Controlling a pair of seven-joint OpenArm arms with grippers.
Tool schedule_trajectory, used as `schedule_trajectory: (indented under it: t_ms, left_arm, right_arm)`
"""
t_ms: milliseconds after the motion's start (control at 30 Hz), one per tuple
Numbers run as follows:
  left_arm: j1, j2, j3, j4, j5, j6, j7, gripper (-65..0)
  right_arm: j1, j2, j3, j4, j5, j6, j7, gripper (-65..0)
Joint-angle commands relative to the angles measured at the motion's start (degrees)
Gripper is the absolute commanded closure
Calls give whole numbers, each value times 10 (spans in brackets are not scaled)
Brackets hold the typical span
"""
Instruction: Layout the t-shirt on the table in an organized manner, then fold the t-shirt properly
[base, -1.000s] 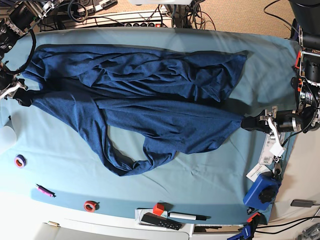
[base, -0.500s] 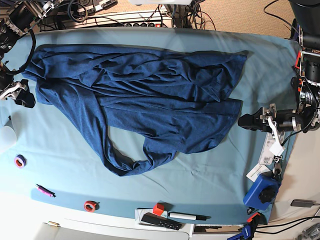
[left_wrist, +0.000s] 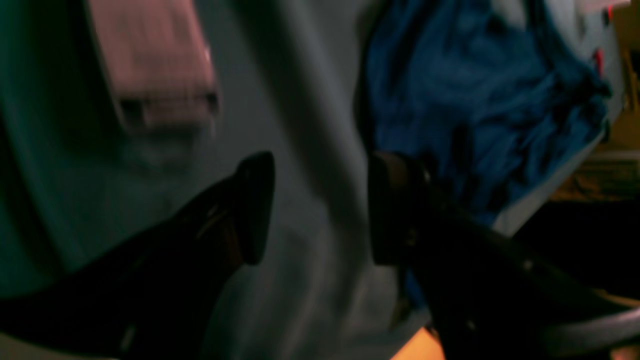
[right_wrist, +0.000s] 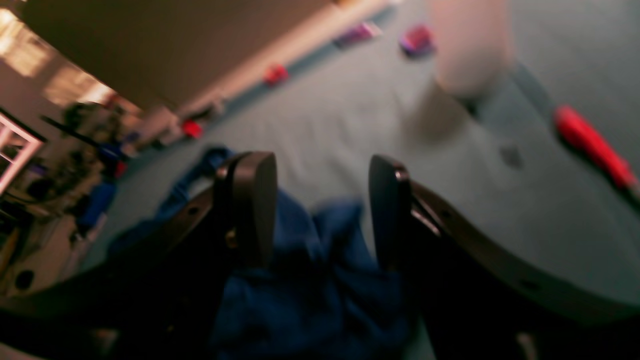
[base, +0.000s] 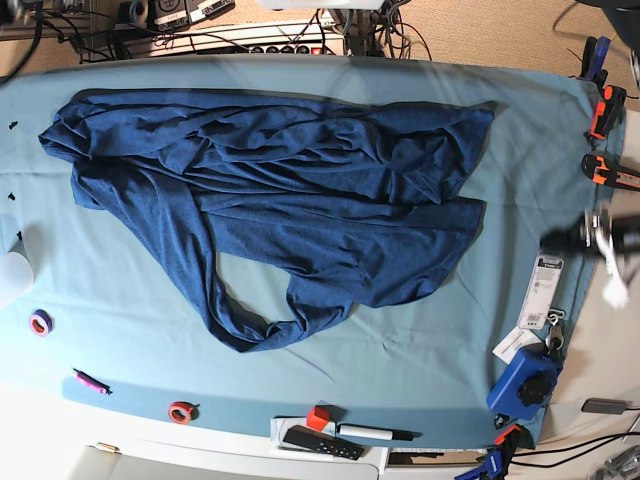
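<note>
Both arms have pulled back from the two ends of the large dark heathered-blue knit t-shirt (base: 270, 205) since the earlier base pictures. There the tips were at the cloth; now the left pincer (base: 560, 238) is away at the side rim and the right arm is out of the base view.

In the left wrist view the left pincer (left_wrist: 320, 207) stands with its jaws apart and empty over bare cloth cover, the shirt beside it. The right pincer (right_wrist: 322, 210) is also parted, with blue fabric below it, and I judge that nothing is held.

The shirt lies across the far half of the wide worktop under its light teal cloth (base: 420, 350). It is stretched long but is not flat. Deep wrinkles run through its middle, and one loop of fabric hangs toward the near edge.

The laying-out is only partly done, I think. To do it well, each pincer should take one single layer at an outer corner or hem, and both should draw apart evenly and low. The loop should be spread before any fold.
</note>
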Motion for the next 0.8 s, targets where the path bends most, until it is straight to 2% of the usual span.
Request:
schedule_trajectory:
  t_ms: [0, 200, 300, 400, 567, 667, 767]
  left_arm:
    - [1, -20, -5, 5, -13, -3, -4, -304]
    - [64, -26, -5, 9, -13, -3, 9, -305]
    - [98, -27, -5, 20, -13, -3, 17, -305]
    - [130, -27, -5, 40, -13, -3, 18, -305]
    - [172, -29, -5, 85, -13, -3, 31, -307]
    - [191, -31, -5, 108, -13, -3, 34, -318]
    - [200, -31, -5, 116, -13, -3, 36, -318]
  right_arm:
    - [-14, 12, 11, 8, 21, 1, 15, -300]
    - [-93, -31, 47, 7, 21, 1, 15, -300]
    - [-105, -61, 49, 2, 19, 1, 15, -300]
    - [-102, -82, 48, -19, -14, 1, 15, -300]
    - [-80, -85, 47, -66, -23, 1, 15, -300]
    - [-48, -85, 47, -107, -52, 1, 15, -300]
    - [-14, -85, 42, -152, -52, 1, 15, -300]
